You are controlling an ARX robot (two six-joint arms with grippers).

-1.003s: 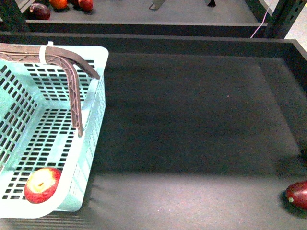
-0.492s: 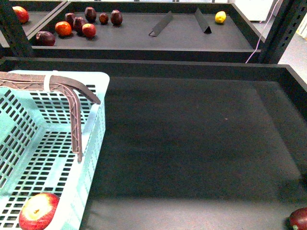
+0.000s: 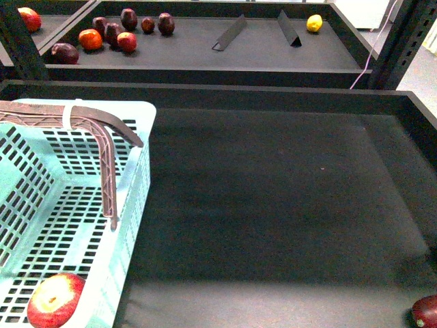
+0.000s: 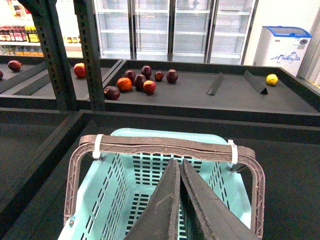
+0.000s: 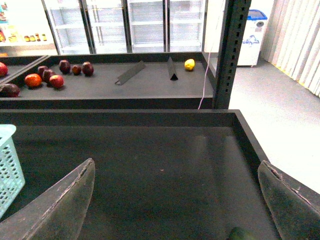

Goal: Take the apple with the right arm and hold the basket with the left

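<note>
Apple [image 3: 56, 300] sits in the basket [image 3: 130, 205], off beside the empty, wide-spread right gripper [image 5: 175, 200]; left gripper [image 4: 180, 200], fingers pressed together, hangs just above the basket handle [image 4: 165, 146], nearer.

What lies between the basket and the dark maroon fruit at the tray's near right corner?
Nothing: in the front view the black tray floor between the basket and the maroon fruit is bare.

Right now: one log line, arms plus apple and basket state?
left gripper: shut, above basket, handle ungrasped | right gripper: open, empty | apple: in basket
</note>
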